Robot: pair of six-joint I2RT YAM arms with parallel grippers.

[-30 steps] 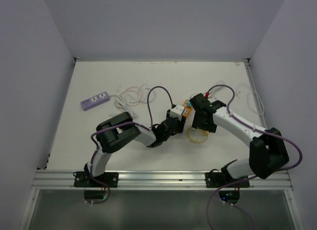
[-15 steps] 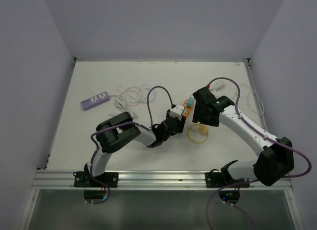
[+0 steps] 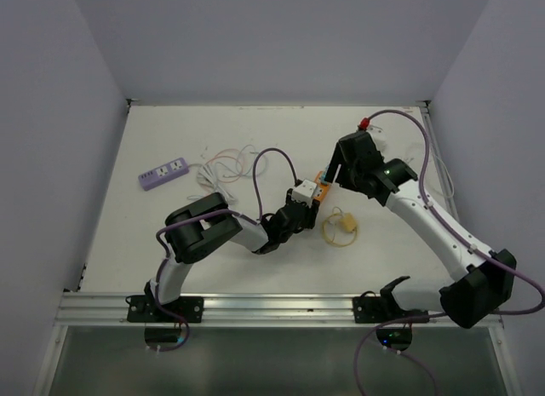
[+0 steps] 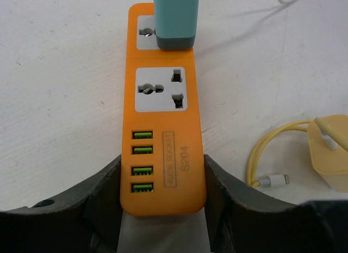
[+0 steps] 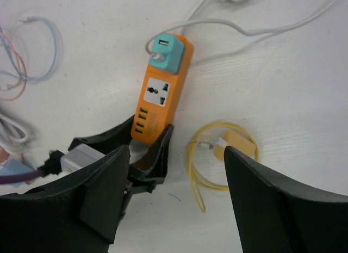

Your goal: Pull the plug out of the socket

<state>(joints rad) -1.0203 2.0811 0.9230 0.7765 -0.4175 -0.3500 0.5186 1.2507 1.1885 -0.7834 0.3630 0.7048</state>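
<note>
Noted: left tool held orange socket strip; teal plug sat in its end outlet; right tool stood wide, empty.

so the teal plug sits pushed right into the end outlet of the orange socket strip, which lies flat on the white bench with one universal outlet and four green USB ports bare

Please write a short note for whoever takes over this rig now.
Left gripper: jaws shut on the orange power strip, at its USB end.
Right gripper: open, empty, above the strip.
Teal plug: seated in the far socket; middle socket empty.
Yellow plug lies loose beside the strip.
Done: strip held. To do: pull out the teal plug.
</note>
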